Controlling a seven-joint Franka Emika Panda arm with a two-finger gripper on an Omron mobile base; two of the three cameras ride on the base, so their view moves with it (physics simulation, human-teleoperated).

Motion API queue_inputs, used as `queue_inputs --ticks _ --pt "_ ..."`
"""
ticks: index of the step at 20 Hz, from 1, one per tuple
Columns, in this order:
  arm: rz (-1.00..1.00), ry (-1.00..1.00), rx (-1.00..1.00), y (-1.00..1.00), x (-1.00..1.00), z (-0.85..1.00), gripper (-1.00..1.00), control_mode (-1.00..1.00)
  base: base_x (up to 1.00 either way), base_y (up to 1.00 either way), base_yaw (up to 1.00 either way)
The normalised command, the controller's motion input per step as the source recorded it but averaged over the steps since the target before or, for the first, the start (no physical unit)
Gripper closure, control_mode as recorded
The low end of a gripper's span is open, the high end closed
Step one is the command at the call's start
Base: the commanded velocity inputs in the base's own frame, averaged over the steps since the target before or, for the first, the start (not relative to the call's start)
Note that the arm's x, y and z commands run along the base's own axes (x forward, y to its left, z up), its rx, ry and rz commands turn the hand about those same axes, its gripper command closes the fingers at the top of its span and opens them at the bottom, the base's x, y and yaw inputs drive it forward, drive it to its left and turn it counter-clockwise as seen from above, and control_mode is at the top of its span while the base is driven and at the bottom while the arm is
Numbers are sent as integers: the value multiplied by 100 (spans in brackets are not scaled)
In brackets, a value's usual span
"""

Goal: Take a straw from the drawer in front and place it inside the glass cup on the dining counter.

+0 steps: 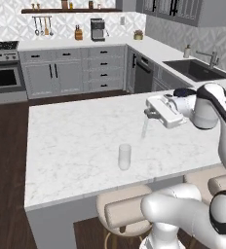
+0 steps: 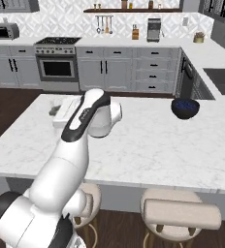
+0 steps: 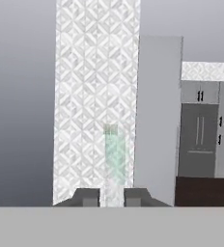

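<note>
The gripper [image 1: 147, 115] stood closed to a narrow gap on the straw [image 3: 115, 159], a pale, greenish translucent tube that ran up from between the two dark fingertips [image 3: 87, 197] in the hand view. In the left base view the straw [image 1: 144, 128] hung down from the hand, above the dining counter [image 1: 71, 141] and clear of it.

The glass cup [image 1: 124, 156] stood upright on the slab at about seven o'clock from the gripper, near but apart, close to the counter's near edge. A dark blue bowl [image 2: 185, 108] sat on the far right part of the slab in the right base view, well apart from the hand.

The step in hand looked like carrying the straw over the cup. Done well, the hand would travel toward seven o'clock until the straw's lower end stood above the rim's middle, keep the straw near plumb, then descend and let go only once the tip was inside the walls; a tilted entry could tip the light tumbler.

No brand, label or legible writing appeared anywhere.
</note>
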Motion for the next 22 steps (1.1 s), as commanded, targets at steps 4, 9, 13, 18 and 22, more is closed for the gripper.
queue_inputs --ticks 4,9,13,18,22 --pt "18 0 0 42 2 -34 100 -100 0 0 0" --pt "7 -6 -1 10 14 -23 100 -100 0 0 0" --pt "0 -5 -4 0 13 -25 100 -100 0 0 0" --pt "0 -3 -1 2 16 -26 100 -100 0 0 0" --pt "1 -1 0 3 31 -23 100 -100 0 0 0"
